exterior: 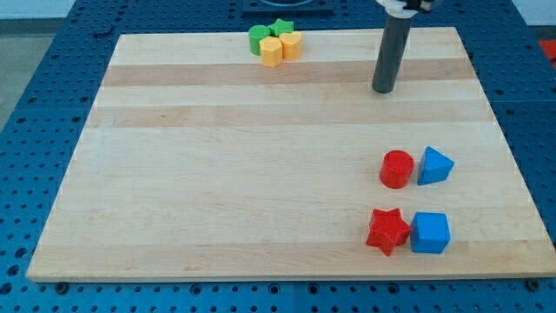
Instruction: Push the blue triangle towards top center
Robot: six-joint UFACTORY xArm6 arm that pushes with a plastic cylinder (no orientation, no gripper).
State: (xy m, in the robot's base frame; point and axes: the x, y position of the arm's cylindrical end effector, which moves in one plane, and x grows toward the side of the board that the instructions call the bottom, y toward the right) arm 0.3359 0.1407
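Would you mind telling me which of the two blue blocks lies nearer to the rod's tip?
The blue triangle, right of the red cylinder, is nearer my tip. The blue cube sits lower, beside the red star.

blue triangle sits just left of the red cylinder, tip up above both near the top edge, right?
Not quite: in the camera view the blue triangle sits just right of the red cylinder, not left. My tip is indeed above both, towards the view's top.
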